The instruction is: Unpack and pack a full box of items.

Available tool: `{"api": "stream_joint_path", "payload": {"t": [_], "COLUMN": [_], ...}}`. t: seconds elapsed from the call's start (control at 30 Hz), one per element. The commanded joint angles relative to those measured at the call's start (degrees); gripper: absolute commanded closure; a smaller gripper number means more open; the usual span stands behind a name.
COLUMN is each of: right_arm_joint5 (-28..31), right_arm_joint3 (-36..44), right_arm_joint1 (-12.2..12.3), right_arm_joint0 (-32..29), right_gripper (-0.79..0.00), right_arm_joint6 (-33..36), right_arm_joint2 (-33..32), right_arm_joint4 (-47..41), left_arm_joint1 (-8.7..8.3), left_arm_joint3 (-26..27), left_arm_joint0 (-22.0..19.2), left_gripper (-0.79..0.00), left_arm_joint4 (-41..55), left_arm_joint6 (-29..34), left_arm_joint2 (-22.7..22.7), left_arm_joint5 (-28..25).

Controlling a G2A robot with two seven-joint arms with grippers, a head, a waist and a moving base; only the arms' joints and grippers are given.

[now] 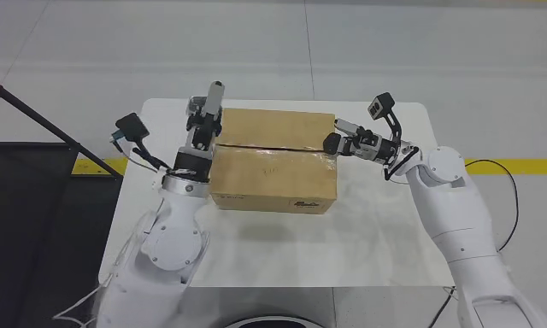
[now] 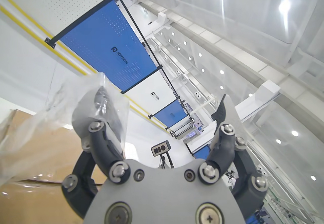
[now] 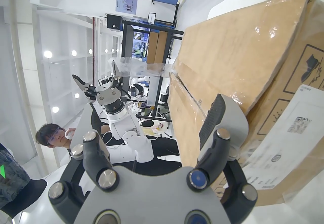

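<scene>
A closed brown cardboard box (image 1: pixel 273 161) lies in the middle of the white table, with a seam along its top flaps. My left gripper (image 1: pixel 211 102) is raised above the box's left end. In the left wrist view it (image 2: pixel 162 98) stands open, with crumpled clear tape (image 2: pixel 63 108) stuck to one finger. From the right wrist view, a strip of that tape (image 3: pixel 141 68) stretches from the left gripper (image 3: pixel 98 80) to the box seam (image 3: pixel 187 88). My right gripper (image 1: pixel 332 143) is at the box's right end, open (image 3: pixel 152 118), one finger (image 3: pixel 215 113) close to the top edge.
The white table (image 1: pixel 376 243) has bare room in front of and to the right of the box. A white label (image 3: pixel 291 133) covers the box's right end face. A black rod (image 1: pixel 34 119) slants past the table's left side.
</scene>
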State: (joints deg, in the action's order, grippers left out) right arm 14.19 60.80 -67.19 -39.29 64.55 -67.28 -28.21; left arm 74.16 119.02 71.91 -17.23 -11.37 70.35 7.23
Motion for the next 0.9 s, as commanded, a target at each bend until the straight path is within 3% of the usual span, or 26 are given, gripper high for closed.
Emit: {"api": "stream_joint_path", "payload": {"t": [0.0,0.33,0.87], "right_arm_joint5": [-0.07,1.12,2.58], "right_arm_joint3": [0.07,1.37,4.3], "right_arm_joint1": [0.01,0.4,1.83], "right_arm_joint0": [-0.07,-1.57,-6.4], "right_gripper": [-0.785,-0.785,-0.785], "right_arm_joint6": [-0.14,-2.34,-2.84], "right_arm_joint2": [-0.04,-1.65,-6.99], "right_arm_joint4": [-0.08,-0.27,-2.51], "left_arm_joint1": [0.22,1.28,2.6], "left_arm_joint3": [-0.98,-4.51,-8.73], "left_arm_joint0": [-1.02,-5.27,-8.65], "left_gripper": [-0.785,-0.785,-0.785], "left_arm_joint4": [-0.35,-0.73,-2.27], "left_arm_joint6": [0.65,3.38,8.14], "left_arm_joint2": [-1.01,-3.97,-7.68], "left_arm_joint5": [0.42,1.11,0.92]}}
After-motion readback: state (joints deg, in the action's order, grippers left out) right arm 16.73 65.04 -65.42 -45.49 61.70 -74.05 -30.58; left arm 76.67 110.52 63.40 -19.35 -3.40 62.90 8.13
